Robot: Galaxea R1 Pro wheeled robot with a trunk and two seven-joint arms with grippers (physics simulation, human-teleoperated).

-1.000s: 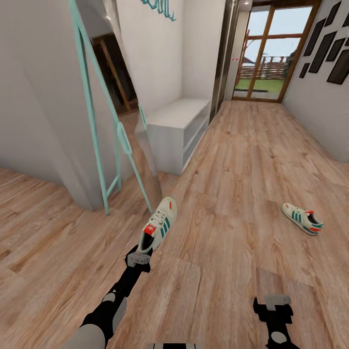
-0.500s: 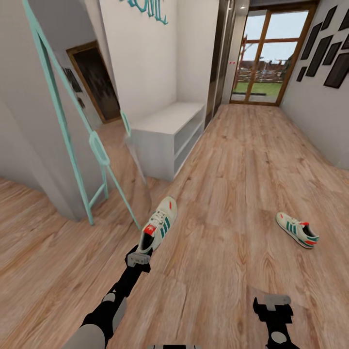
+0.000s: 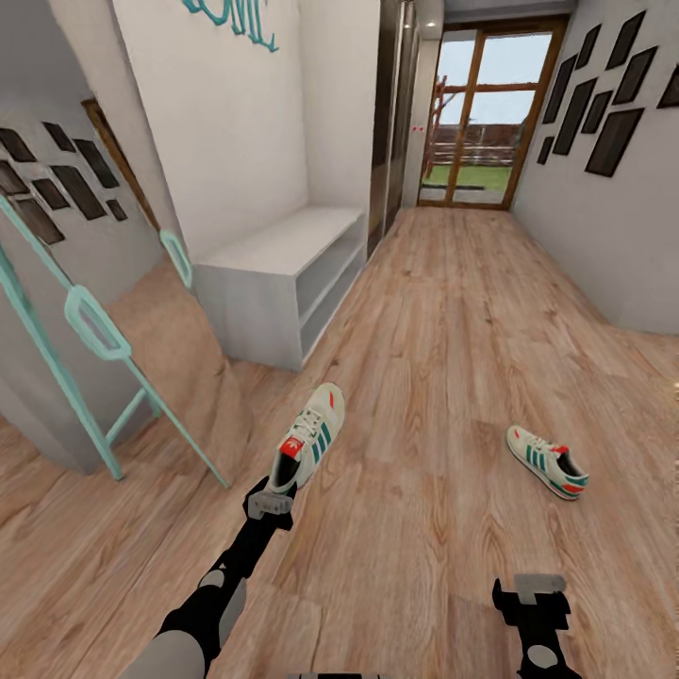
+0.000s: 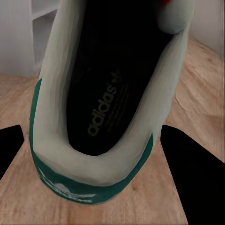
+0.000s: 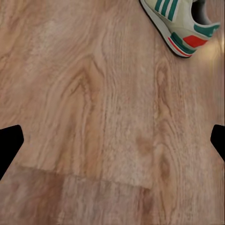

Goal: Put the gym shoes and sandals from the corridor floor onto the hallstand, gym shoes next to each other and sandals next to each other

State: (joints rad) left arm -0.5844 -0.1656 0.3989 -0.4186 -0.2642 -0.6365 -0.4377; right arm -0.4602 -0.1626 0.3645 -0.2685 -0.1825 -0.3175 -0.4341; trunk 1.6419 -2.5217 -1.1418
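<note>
L claw [image 3: 273, 497] grips one gym shoe [image 3: 308, 448] by the heel, toe aimed toward the low white shelf unit [image 3: 283, 280] ahead-left. 2nd gym shoe [image 3: 546, 460] lies on the corridor floor [image 3: 443, 330] at right, near R claw [image 3: 534, 589], jaws wide apart w/ nothing held

Both gym shoes, the held one [image 3: 309, 441] and the one on the floor at right [image 3: 547, 461], are cream-white with green stripes and red patches. The floor [image 3: 443, 311] is light brown wood-grain plank. The low shelf unit [image 3: 283, 283] is white; the leaning frame [image 3: 90, 325] at left is turquoise.
</note>
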